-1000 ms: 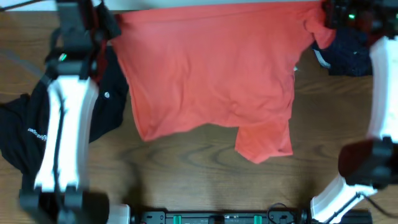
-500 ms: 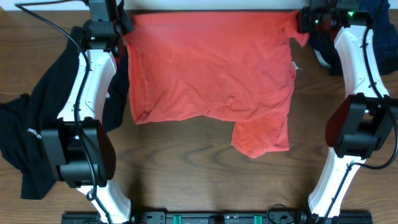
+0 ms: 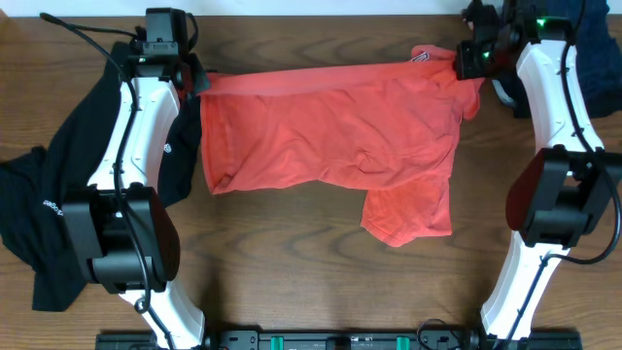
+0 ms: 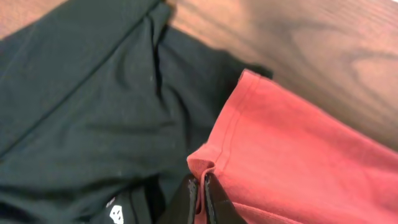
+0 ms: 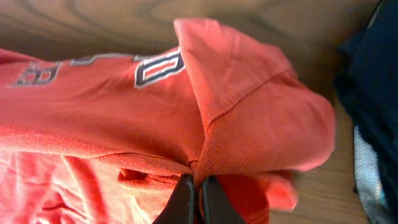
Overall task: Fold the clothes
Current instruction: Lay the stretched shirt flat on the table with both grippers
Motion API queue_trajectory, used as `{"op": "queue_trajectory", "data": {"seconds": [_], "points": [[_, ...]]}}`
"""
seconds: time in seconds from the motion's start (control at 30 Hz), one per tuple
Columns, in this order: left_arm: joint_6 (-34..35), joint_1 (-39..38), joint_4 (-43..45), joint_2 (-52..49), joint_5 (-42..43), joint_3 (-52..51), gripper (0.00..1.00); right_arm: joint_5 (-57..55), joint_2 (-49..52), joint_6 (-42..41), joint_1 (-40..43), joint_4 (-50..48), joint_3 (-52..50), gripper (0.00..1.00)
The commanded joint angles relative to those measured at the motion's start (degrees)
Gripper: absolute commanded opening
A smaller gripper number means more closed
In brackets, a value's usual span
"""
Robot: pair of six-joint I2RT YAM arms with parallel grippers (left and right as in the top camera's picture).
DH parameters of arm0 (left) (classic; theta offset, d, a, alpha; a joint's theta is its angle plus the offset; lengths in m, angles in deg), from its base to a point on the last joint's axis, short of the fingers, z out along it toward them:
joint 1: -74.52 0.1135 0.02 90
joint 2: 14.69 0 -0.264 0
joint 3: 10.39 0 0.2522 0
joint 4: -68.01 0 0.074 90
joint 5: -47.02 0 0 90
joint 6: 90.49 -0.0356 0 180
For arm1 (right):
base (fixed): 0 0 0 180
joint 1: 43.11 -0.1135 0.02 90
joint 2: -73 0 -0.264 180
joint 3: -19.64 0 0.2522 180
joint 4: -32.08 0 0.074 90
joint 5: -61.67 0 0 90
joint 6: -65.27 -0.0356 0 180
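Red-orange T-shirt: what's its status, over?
Both shut: left fingers, right fingers, pinching red-orange T-shirt at far corners. Shirt wrinkled, mostly flat. Under left corner: black top.

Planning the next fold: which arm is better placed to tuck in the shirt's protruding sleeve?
Probably right: the sleeve lies on the right gripper's side; the left gripper is across the T-shirt.

The wooden table (image 3: 292,282) carries a red-orange T-shirt (image 3: 330,136) at its middle, a black top (image 3: 58,185) at left, and seemingly a dark blue garment (image 3: 603,68) far right.
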Motion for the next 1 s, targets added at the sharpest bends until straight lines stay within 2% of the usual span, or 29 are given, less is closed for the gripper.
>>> {"op": "queue_trajectory", "data": {"seconds": [0.0, 0.23, 0.3, 0.33, 0.4, 0.43, 0.5, 0.7, 0.97], "points": [[-0.5, 1.07, -2.08, -0.61, -3.19, 0.13, 0.06, -2.05, -0.59, -0.83, -0.92, 0.2, -1.44, 0.01], [-0.48, 1.07, -4.9, -3.26, -3.15, 0.13, 0.06, -2.1, -0.59, -0.35, -1.9, 0.28, -2.4, 0.03], [-0.48, 1.07, -5.09, -3.85, -3.15, 0.13, 0.06, -2.08, -0.59, 0.09, -2.01, 0.59, -2.4, 0.09], [-0.48, 1.07, -5.25, -4.07, -3.15, 0.13, 0.07, -2.1, -0.59, 0.33, -2.01, 0.85, -2.4, 0.16], [-0.5, 1.07, -5.66, -4.35, -3.15, 0.13, 0.17, -2.12, -0.59, 0.55, -1.99, 1.11, -2.4, 0.31], [-0.5, 1.07, -5.9, -4.37, -3.13, 0.13, 0.27, -2.12, -0.59, 0.55, -1.95, 1.2, -2.4, 0.4], [-0.5, 1.07, -6.38, -4.37, -2.95, 0.13, 0.38, -2.1, -0.59, 0.55, -1.95, 1.29, -2.4, 0.46], [-0.52, 1.03, -9.31, -3.06, 0.24, 0.15, 0.58, 0.96, -2.23, 0.44, -1.97, 2.45, -2.34, 0.49], [0.37, 1.01, -15.91, 7.19, 4.15, 0.22, 0.7, 1.36, -12.63, -2.14, -1.97, 9.53, -2.34, 0.55]]}}
